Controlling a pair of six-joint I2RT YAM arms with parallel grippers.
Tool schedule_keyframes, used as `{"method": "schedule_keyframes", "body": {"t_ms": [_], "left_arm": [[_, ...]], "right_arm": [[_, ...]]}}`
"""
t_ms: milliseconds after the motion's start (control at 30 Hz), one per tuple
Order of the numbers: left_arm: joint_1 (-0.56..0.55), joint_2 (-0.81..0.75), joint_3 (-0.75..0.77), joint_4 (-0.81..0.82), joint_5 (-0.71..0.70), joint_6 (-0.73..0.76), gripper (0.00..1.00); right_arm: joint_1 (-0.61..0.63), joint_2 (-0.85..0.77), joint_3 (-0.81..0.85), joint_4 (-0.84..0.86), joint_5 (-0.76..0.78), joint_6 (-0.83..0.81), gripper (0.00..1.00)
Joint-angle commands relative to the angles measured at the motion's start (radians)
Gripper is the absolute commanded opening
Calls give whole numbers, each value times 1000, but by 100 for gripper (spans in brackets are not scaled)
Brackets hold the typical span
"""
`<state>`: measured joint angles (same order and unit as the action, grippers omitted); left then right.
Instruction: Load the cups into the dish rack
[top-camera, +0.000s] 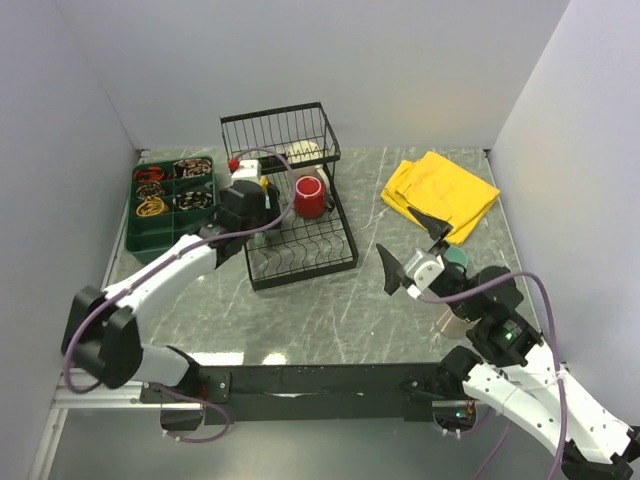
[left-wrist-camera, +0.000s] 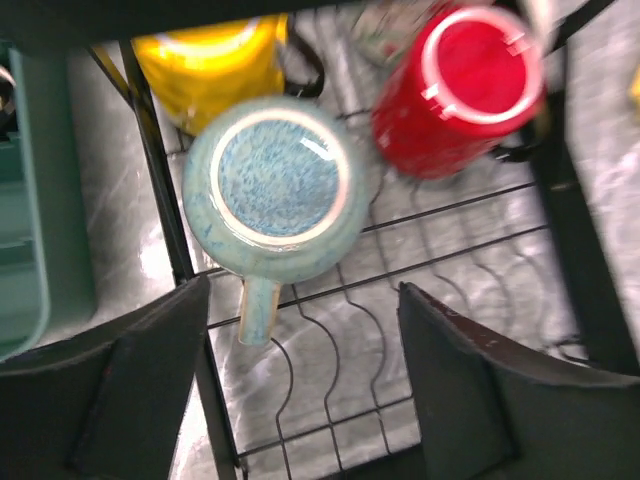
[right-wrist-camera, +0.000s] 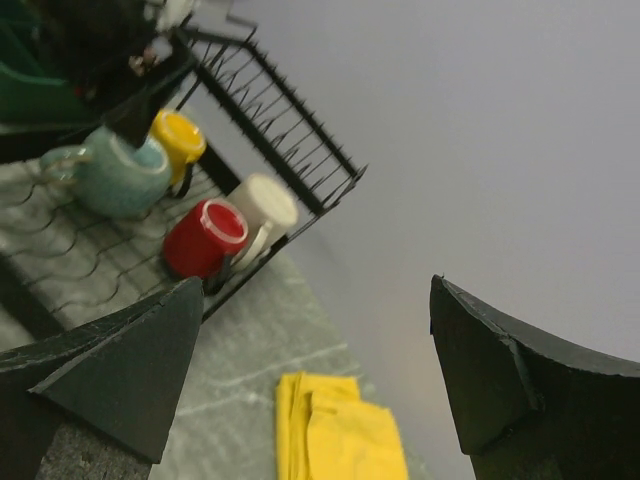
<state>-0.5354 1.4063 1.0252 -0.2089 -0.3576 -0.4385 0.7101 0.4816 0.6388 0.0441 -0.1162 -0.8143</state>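
The black wire dish rack stands mid-table, its tall basket at the far end. On its slotted tray sit a large teal cup, handle toward my fingers, a yellow cup and a red cup. My left gripper hovers open just short of the teal cup, nothing between its fingers. A cream cup lies on the tray next to the red cup. My right gripper stands wide open above the table, right of the rack, holding nothing. Under that arm, a small teal cup and a beige cup partly show.
A dark green compartment tray with small items sits left of the rack, close to my left arm. A folded yellow cloth lies at the far right. White walls close in the table on three sides.
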Motion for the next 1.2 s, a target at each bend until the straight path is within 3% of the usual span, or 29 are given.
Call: {"method": "schedule_keyframes", "body": {"t_ms": [0,33,100,267,400,533,767,1167], "left_arm": [[5,-113,12,-43,54,6,85],[3,-136,4,-50,49,10,93],[3,-205,-7,-79,19,15,99],[6,-421,-85,-89,55,12,96],[9,-564,-161,-76,182,-22,96],[9,-658,-246,-76,302,-80,96],[9,-768,-316,-89,379,-149,96],[9,-849,-382,-78,431,-233,96]], "right_arm": [[-38,73,137,-281,-13,60,100],[-70,90,157,-333,-25,60,100],[-122,158,209,-503,-109,60,100],[-436,313,332,-867,-367,-18,100],[-582,403,398,-980,-445,-59,100],[-705,465,475,-1067,-474,-55,100],[-928,469,457,-1240,-427,-149,98],[-1245,577,340,-1231,-272,-238,91]]}}
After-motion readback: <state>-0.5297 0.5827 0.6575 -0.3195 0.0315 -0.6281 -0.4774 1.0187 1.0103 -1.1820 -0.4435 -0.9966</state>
